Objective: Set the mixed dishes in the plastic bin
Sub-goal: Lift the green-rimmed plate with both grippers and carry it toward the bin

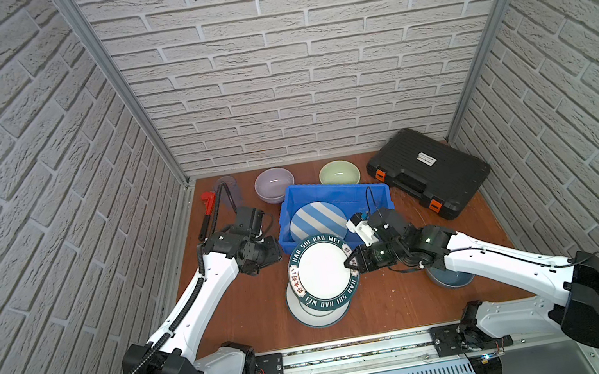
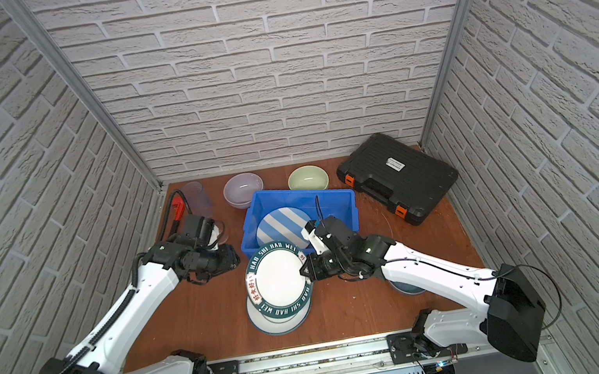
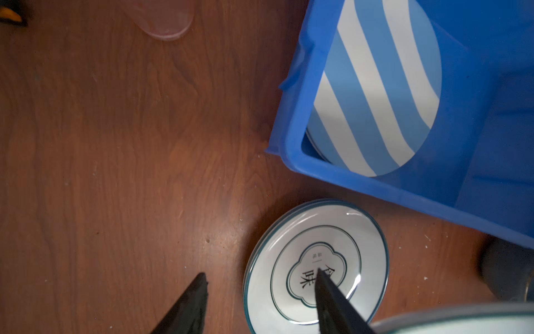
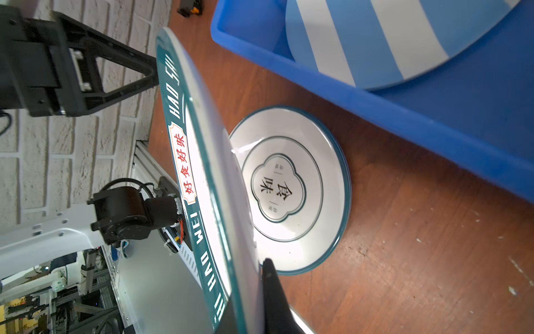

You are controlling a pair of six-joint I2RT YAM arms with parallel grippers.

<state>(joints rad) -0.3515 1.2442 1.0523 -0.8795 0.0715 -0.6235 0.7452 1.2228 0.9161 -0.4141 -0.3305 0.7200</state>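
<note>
"HAO SHI HAO WEI" runs in white capitals round the teal band of the lettered plate (image 1: 322, 270), beside a cream panel of red characters, 好食好味. The plate is glossy and round, and tilts up off the wood-grain table (image 1: 253, 315). The right gripper (image 1: 350, 264) is clamped on its rim, holding it above a white teal-edged plate (image 4: 289, 185) marked 食味. The left gripper (image 3: 260, 272) stands parted and empty over that lower plate's edge. The smooth blue plastic bin (image 1: 331, 191) holds the striped plate (image 1: 316, 220) — propped aslant inside
</note>
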